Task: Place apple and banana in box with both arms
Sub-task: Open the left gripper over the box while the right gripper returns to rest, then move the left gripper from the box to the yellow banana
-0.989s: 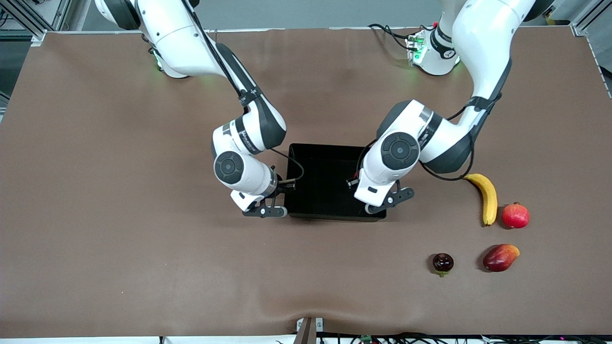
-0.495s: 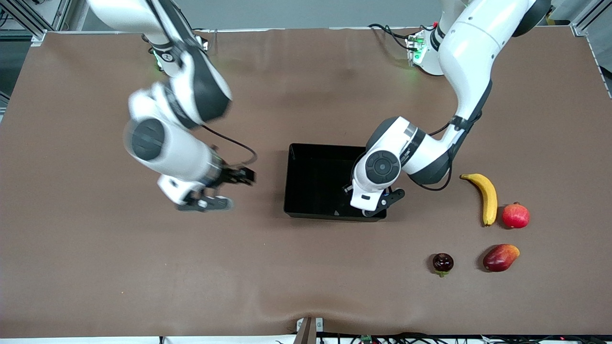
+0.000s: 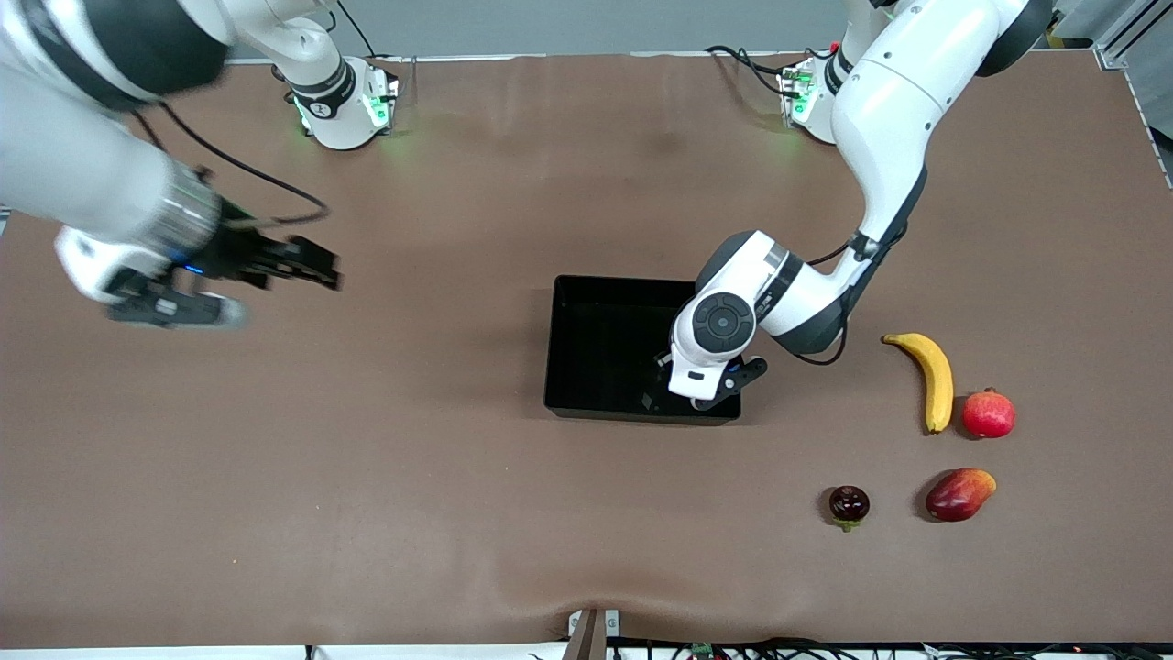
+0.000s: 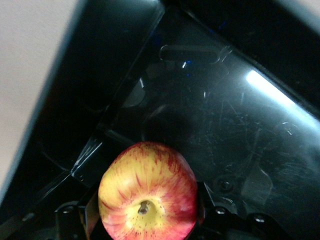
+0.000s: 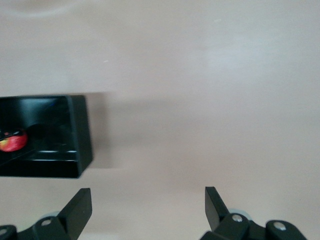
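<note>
Holding the apple (image 4: 147, 192) inside the box (image 3: 586, 408), my left hand (image 4: 145, 220) gripped it; my right hand (image 5: 147, 210) hung open over bare worktop (image 3: 367, 513). Releasing high could bounce it out; the banana (image 3: 927, 376) lay near the left arm's end.

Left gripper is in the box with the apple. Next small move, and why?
Probably open the left gripper and let go. The left wrist view shows the apple between its fingers, low over the box floor, so a release should land inside. The banana lies on the table, and the open right gripper is over bare table.
</note>
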Controlling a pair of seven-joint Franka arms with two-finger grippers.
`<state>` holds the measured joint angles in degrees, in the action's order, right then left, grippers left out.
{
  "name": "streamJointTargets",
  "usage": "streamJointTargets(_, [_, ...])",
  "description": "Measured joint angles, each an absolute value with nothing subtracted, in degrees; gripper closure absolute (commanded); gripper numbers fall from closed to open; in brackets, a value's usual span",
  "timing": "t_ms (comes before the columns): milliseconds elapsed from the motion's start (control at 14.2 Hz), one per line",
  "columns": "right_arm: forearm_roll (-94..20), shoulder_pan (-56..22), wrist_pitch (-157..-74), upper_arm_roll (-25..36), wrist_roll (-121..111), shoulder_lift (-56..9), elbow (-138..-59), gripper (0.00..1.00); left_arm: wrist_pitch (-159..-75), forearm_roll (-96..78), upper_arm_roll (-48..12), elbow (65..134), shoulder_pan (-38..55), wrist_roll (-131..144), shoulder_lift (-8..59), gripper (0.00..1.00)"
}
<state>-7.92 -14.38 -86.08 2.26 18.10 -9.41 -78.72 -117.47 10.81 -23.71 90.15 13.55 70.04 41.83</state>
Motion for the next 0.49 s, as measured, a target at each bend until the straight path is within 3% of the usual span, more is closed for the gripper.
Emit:
streamJointTargets(71, [-6.07, -10.13, -84.8, -1.65, 18.04, -8.16, -78.75, 0.0, -118.69, 11.82, -23.69, 91.46, 13.52, 70.13, 41.84, 1.0])
streamJointTargets(141, [-5.2, -6.62, -83.57, -4.72, 18.03, -7.17, -78.76, 0.0, -119.49, 12.8, -23.68, 92.56, 13.49, 70.34, 41.85, 0.9])
streamJointTargets(212, [-4.89, -3.8, -82.24, -6.78, 17.49, -6.21, -78.78, 0.0, -120.09, 13.42, -23.71, 93.2, 13.51, 70.8, 41.83, 0.36])
streamJointTargets(283, [-4.67, -1.67, -80.99, -7.83, 15.75, -5.3, -78.77, 0.0, -120.11, 13.74, -23.79, 93.32, 13.54, 71.24, 41.63, 0.0])
streamJointTargets(495, [-4.15, 3.21, -78.27, -8.37, 8.18, -2.79, -78.9, 0.0, -120.43, 17.99, -23.79, 93.33, 13.58, 72.04, 41.54, 0.0])
